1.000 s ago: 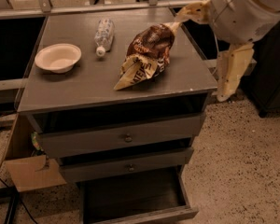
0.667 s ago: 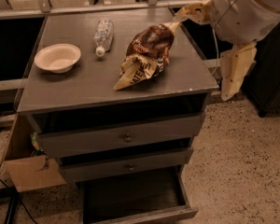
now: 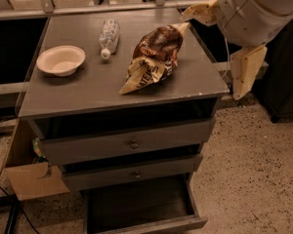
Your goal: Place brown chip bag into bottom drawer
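Observation:
The brown chip bag (image 3: pixel 154 57) lies on the grey cabinet top (image 3: pixel 88 89), right of centre, its cream-yellow pointed end toward the front. The bottom drawer (image 3: pixel 141 206) is pulled open below the two knobbed drawers and shows a dark, deep inside. My gripper (image 3: pixel 199 12) is at the cabinet's back right corner, right by the bag's far end. Whether it touches the bag cannot be told. The thick white arm (image 3: pixel 254 9) fills the upper right.
A white bowl (image 3: pixel 61 60) sits at the left of the top. A clear plastic bottle (image 3: pixel 109 37) lies behind the middle. The top drawer (image 3: pixel 132 143) and middle drawer (image 3: pixel 136 174) stand slightly out. A cardboard box (image 3: pixel 34 179) leans at the cabinet's left. Speckled floor lies to the right.
The arm has shifted slightly; its hanging cream gripper finger moved a little to the right. The bag, the bowl, the bottle and the drawers have not moved.

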